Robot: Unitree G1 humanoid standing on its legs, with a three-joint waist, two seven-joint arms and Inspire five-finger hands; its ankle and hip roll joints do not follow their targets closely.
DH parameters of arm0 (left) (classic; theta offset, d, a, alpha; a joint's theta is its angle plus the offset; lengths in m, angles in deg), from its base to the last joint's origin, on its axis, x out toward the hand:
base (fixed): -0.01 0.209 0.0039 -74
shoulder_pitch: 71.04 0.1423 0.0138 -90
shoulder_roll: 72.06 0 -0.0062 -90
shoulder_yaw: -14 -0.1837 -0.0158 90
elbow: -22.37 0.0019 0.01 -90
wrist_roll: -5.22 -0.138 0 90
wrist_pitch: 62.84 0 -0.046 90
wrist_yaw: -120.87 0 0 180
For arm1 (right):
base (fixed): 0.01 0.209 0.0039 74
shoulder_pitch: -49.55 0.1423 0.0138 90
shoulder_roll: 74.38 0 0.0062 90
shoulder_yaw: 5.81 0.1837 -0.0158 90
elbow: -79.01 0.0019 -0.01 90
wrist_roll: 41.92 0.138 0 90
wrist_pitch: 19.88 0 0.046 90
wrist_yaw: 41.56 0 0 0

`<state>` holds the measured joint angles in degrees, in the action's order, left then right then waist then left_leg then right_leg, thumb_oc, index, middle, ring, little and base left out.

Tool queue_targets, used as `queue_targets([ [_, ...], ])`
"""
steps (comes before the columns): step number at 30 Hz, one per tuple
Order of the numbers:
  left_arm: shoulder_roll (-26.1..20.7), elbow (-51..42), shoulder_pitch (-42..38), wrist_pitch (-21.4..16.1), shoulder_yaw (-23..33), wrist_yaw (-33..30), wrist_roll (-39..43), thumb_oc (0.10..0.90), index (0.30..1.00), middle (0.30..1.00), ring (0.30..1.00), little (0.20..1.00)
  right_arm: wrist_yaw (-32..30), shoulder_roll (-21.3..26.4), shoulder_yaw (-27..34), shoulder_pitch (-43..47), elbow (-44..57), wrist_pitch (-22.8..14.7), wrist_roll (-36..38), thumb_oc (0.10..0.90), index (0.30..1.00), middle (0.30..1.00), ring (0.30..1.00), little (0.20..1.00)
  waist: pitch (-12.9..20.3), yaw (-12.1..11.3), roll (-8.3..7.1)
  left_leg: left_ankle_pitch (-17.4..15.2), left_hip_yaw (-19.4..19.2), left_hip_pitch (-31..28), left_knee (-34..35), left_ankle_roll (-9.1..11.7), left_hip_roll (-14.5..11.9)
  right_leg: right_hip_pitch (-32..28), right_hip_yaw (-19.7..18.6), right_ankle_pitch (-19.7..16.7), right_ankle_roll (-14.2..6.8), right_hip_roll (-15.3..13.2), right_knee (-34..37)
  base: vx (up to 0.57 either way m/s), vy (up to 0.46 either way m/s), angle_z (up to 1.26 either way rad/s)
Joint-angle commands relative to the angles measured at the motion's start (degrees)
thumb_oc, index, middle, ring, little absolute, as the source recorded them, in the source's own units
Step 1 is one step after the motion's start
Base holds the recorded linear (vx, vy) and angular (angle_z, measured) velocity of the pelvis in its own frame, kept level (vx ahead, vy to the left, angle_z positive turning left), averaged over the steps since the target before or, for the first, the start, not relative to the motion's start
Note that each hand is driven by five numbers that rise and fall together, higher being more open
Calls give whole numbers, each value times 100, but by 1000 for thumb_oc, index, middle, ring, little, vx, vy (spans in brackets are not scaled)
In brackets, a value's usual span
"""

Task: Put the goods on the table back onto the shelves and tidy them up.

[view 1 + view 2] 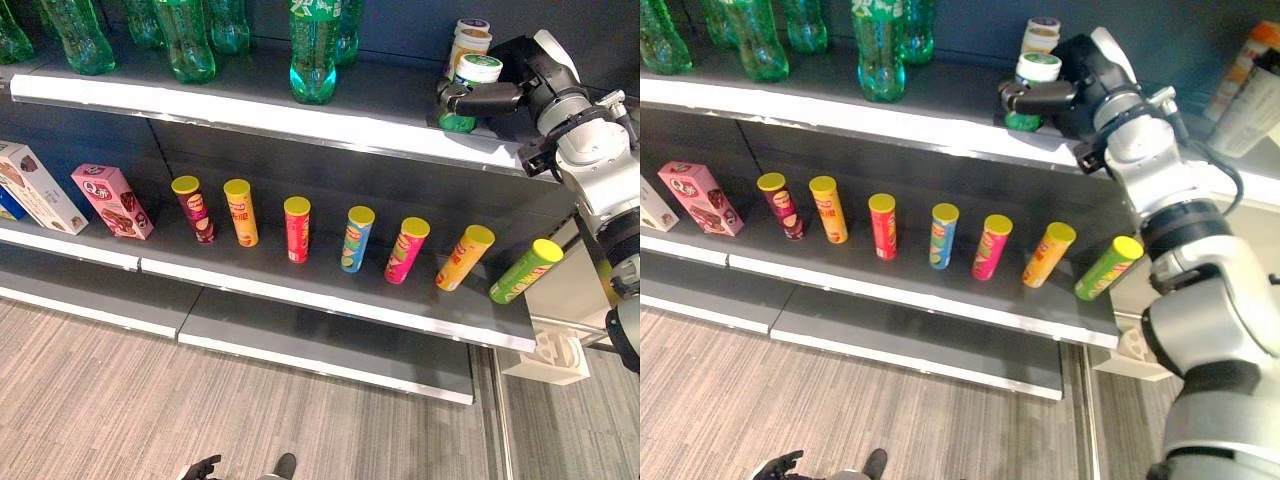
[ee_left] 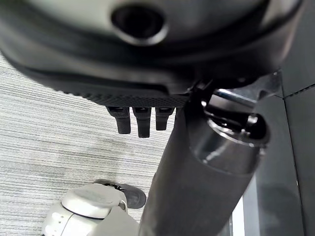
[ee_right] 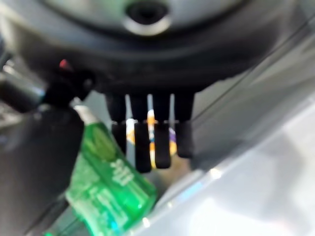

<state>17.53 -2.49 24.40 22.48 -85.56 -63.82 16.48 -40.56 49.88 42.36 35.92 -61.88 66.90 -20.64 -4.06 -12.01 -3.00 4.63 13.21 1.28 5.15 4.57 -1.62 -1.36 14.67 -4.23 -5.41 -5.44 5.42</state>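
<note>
Green jar held at the right end of the top shelf.

The green jar [image 1: 463, 95] with a white lid stands on the top shelf [image 1: 250, 110] at about two o'clock in the head views, and the right hand [image 1: 505, 90] has its thumb and fingers wrapped round it; the right wrist view shows the green body between thumb and fingers [image 3: 142, 142]. Just behind it, toward twelve o'clock, stand two more lidded jars [image 1: 468, 40], contents not readable. Further along toward ten and eleven o'clock, green bottles [image 1: 315, 45] stand on the same shelf. On the shelf below, seven crisp tubes [image 1: 297, 228] with yellow lids stand in a row; two snack boxes [image 1: 112, 200] sit at nine o'clock. The left hand [image 2: 142, 118] hangs over the floor, fingers loosely straight.
</note>
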Motion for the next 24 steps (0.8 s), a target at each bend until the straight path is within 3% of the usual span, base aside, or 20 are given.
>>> queue_targets([
  [1,-365,219,-317,-148,-268,-152,64,800,900,900,900,900,-187,-82,-233,1054,-229,-222,-131,563,545,545,545,545,246,-222,-438,-521,-315,-32,-15,173,102,-224,-190,405,-525,-466,-63,0,0,0],
  [2,-363,217,-319,-149,-269,-151,61,800,900,900,900,900,-186,-86,-234,1063,-258,-217,-140,582,573,573,573,573,243,-210,-435,-524,-324,-34,-15,173,101,-223,-194,404,-525,-463,-59,0,0,0],
  [3,-368,217,-316,-149,-262,-152,57,800,900,900,900,900,-191,-91,-237,1061,-278,-210,-152,685,728,728,728,728,244,-200,-432,-531,-332,-43,-15,174,97,-224,-199,405,-522,-458,-58,0,0,0],
  [5,-376,212,-321,-152,-246,-158,60,800,900,900,900,900,-205,-118,-221,1058,-330,-200,-196,736,804,804,804,804,250,-185,-421,-538,-350,-65,-15,173,91,-221,-224,401,-516,-445,-52,-13,-7,-3],
  [9,-390,192,-331,-157,-254,-159,61,800,900,900,900,900,-208,-160,-212,1060,-385,-183,-216,734,801,801,801,801,248,-168,-416,-534,-366,-76,-15,178,68,-224,-239,405,-510,-433,-53,-2,-2,-1],
  [10,-376,198,-330,-156,-253,-170,52,800,900,900,900,900,-233,-167,-206,1071,-422,-170,-235,800,900,900,900,900,247,-148,-417,-535,-374,-80,-15,181,62,-227,-246,412,-507,-427,-53,0,0,0],
  [19,-424,232,-361,-133,-245,-140,-18,800,900,900,900,900,-280,52,-70,1206,166,-331,386,800,900,900,900,900,325,-9,-406,-585,-503,-170,-15,197,26,-249,-320,386,-508,-419,-52,-8,-4,-3],
  [24,-458,208,-359,-145,-213,-142,-30,800,900,900,900,900,-270,302,-306,1488,611,-438,534,800,900,900,900,900,369,60,-402,-593,-573,-196,-15,215,-6,-234,-365,382,-510,-404,-42,-13,-3,-6],
])
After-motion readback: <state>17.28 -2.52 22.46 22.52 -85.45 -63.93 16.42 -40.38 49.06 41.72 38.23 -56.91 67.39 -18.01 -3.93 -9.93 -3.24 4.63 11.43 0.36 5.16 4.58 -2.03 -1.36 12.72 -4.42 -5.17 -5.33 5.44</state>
